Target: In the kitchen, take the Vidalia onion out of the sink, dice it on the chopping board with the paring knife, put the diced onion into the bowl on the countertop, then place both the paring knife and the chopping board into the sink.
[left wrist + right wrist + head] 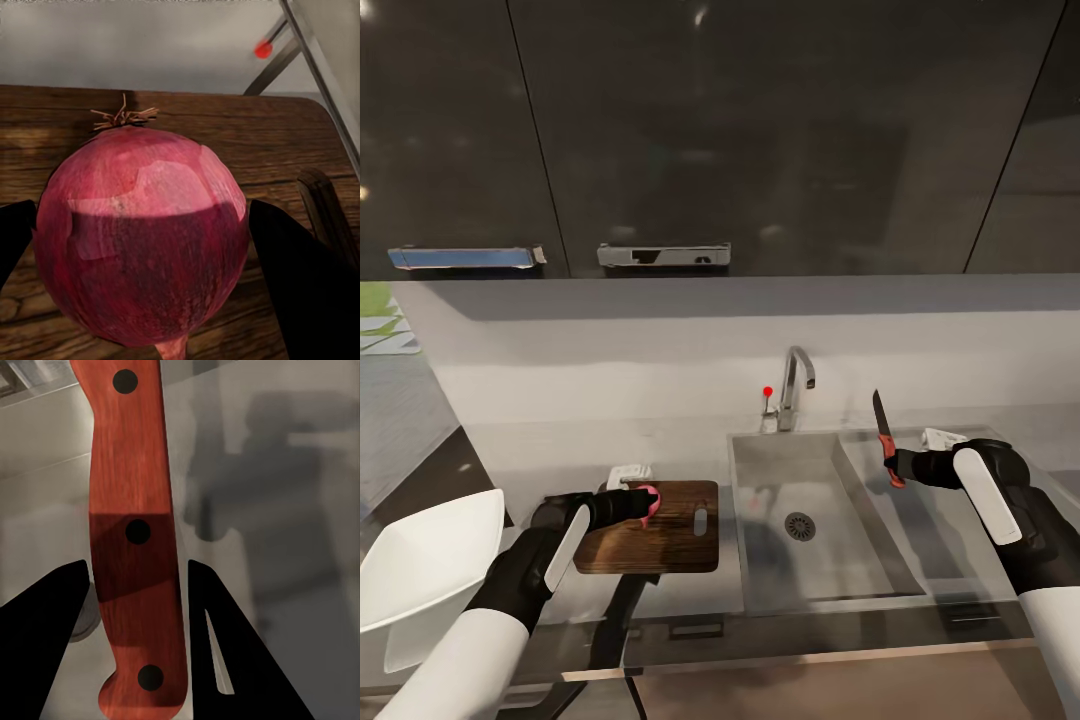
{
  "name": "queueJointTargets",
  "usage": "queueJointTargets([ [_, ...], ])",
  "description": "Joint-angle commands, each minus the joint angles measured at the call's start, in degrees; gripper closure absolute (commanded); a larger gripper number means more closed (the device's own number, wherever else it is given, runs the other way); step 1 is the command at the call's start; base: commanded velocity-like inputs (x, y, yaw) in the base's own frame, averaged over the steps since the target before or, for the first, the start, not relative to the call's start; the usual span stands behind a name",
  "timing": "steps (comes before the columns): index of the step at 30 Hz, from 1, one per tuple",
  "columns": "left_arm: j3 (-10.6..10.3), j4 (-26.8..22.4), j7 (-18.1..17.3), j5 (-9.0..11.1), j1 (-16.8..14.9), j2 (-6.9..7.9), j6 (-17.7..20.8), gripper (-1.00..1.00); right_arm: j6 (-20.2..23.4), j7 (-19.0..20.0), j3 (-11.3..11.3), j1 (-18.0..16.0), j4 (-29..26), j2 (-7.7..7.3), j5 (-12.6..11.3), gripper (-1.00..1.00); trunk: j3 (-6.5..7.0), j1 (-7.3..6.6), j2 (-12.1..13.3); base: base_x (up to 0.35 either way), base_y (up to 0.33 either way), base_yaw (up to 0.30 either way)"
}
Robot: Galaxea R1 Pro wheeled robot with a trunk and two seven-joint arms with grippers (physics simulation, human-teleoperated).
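The left gripper (643,503) jaws clamp the onion (142,240) over the chopping board (678,540), while the right gripper (896,466) jaws clamp the paring knife (884,438) upright beside the sink (840,575).

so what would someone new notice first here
Probably the paring knife, held blade-up in the right pincer over the draining part beside the sink. Next, the red onion gripped by the left pincer over the chopping board, with the white bowl at far left.
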Motion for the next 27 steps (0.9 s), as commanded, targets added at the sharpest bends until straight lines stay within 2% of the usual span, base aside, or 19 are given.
queueJointTargets([
  [1, -0.1, 1.1, 0.1, -0.6, 0.0, 0.05, 0.1, 1.0, 0.1, -0.6, 0.1, -0.1, 0.0, -0.05, -0.6, 1.0, -0.14, 0.05, -0.1, 0.0, 0.0, 0.0],
  [21, -0.1, 0.7, 0.0, -0.6, 0.0, 0.09, 0.0, 1.0, 0.1, -0.6, 0.1, -0.1, 0.0, -0.04, -0.6, 1.0, -0.14, 0.05, -0.1, 0.0, 0.0, 0.0],
  [27, -0.1, -0.9, 0.0, -0.6, 0.0, 0.2, -0.3, 1.0, 0.1, -0.6, 0.1, -0.1, 0.0, -0.06, -0.6, 1.0, -0.14, 0.05, -0.1, 0.0, 0.0, 0.0],
])
